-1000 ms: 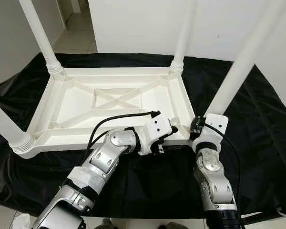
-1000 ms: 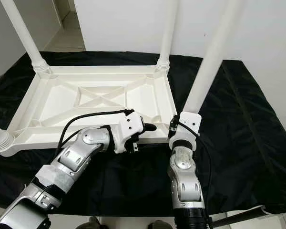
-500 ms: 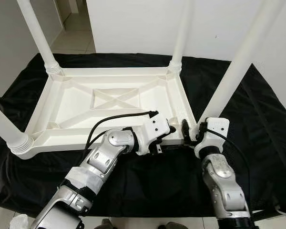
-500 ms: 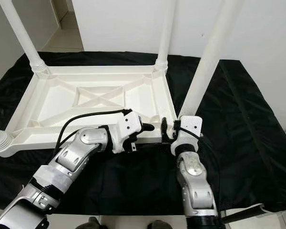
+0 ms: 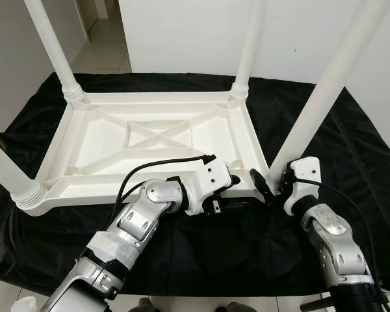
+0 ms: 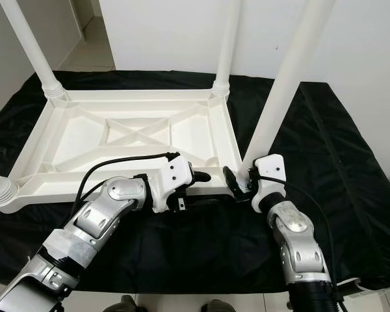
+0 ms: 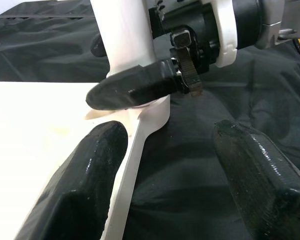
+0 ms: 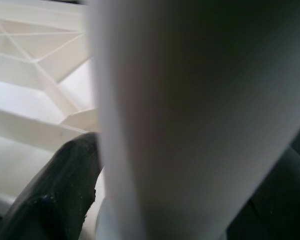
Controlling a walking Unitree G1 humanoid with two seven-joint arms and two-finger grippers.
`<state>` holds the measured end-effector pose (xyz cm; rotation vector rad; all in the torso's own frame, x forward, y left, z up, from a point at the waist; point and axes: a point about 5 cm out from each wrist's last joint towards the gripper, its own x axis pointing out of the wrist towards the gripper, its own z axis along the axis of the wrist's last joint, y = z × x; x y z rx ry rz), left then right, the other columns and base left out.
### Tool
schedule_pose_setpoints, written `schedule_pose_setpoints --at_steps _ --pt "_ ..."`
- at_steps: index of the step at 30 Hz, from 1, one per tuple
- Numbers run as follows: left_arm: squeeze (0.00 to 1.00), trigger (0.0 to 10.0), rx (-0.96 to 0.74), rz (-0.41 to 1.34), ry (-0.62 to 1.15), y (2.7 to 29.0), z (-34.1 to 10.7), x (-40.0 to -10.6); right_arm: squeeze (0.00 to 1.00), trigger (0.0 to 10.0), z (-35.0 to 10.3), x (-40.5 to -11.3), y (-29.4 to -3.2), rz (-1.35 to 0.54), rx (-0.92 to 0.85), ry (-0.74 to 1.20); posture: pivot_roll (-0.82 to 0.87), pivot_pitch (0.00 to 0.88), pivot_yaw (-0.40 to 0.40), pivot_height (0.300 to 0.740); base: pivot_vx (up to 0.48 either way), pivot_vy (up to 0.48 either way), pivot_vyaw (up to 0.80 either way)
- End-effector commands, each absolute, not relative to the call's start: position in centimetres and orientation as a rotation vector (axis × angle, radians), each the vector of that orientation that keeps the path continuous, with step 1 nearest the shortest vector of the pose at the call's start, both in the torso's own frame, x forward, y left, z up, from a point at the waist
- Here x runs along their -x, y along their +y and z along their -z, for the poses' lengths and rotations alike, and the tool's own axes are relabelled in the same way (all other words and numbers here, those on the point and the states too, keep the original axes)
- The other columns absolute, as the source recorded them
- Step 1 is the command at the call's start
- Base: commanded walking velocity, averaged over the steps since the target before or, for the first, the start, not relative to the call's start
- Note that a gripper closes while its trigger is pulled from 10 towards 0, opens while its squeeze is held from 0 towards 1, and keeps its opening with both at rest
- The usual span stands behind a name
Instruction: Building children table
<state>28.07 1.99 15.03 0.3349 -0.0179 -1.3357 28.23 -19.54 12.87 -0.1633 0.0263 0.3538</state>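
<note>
**Upturned children's table, both pincers at its near right corner**

Black cloth covers the whole work surface and hangs over its near edge. White wall behind; tiled floor visible at far left.

White plastic children's table lies upside down on the cloth, ribbed underside up, with a cross-braced panel at centre. Four white legs stand up from its corners: far left leg, far right leg, near left leg with a ribbed collar at its base, and near right leg leaning up and to the right out of frame.

Left arm reaches in from the lower left, black cable looping over it. Left pincer sits at the table's near edge just beside the near right corner; fingers spread, one finger over the white rim, the other over the black cloth, nothing pinched between them.

Right arm comes up from the lower right. Right pincer is at the base of the near right leg. Right wrist view: the leg stands between the fingers, one black finger alongside it. Whether the fingers press the leg or merely straddle it, cannot tell.
</note>
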Motion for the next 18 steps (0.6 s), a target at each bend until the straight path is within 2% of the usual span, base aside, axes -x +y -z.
schedule_pose_setpoints --at_steps 1,2,13,14,18 --pt "0.00 10.0 -0.337 1.390 -0.007 1.89 -15.02 -27.71 0.00 10.0 -12.68 -28.39 -19.51 -0.375 0.159 0.033 -0.03 0.000 -0.002 0.740 0.000 0.000 0.00" --pt "0.00 10.0 -0.341 1.382 -0.009 1.92 -15.09 -27.82 0.00 0.0 -12.54 -28.65 -19.39 -0.403 0.160 0.039 -0.02 0.000 -0.006 0.740 0.000 0.000 0.00" --pt "0.00 10.0 -0.341 1.363 -0.013 1.90 -15.16 -27.99 0.00 0.0 -12.00 -28.75 -19.08 -0.463 0.158 0.054 -0.02 0.000 -0.013 0.740 0.000 0.000 0.00" --pt "0.00 10.0 -0.342 1.363 -0.014 1.85 -15.15 -27.99 0.00 10.0 -11.96 -28.70 -19.07 -0.441 0.143 0.055 -0.03 0.000 -0.012 0.740 0.000 0.000 0.00" --pt "0.00 10.0 -0.342 1.367 -0.017 1.70 -15.18 -28.02 0.00 10.0 -11.84 -28.93 -19.04 -0.323 0.132 0.053 -0.03 0.000 -0.010 0.740 0.000 0.000 0.00"
